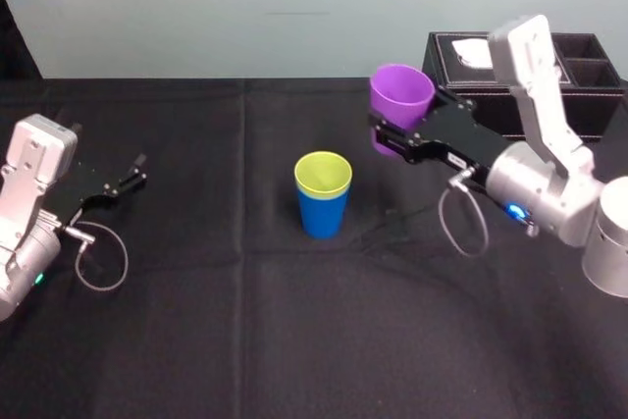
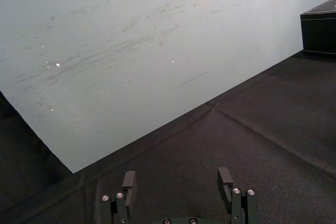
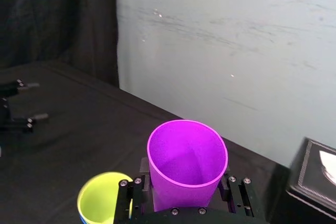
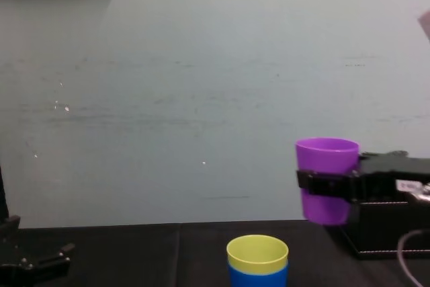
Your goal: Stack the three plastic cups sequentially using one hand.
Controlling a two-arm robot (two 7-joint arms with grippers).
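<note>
Black cloth covers the worktop (image 1: 294, 340), and at the centre of the head view the yellow-green cup (image 1: 323, 175) sits upright, nested inside the blue cup (image 1: 322, 218). Up and to the right of them, the right gripper (image 1: 392, 136) pinches the purple cup (image 1: 402, 95) by its lower wall, upright and clear of the cloth, in front of a black tissue box (image 1: 456, 71) at upper right. At the left edge the left gripper (image 1: 137, 171) rests idle, fingers spread.

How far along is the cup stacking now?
Done: the yellow-green cup sits inside the blue cup. In hand: the right gripper holds the purple cup raised beside the stack. Remaining: lowering it into the stack. The left gripper is parked open at the left.
</note>
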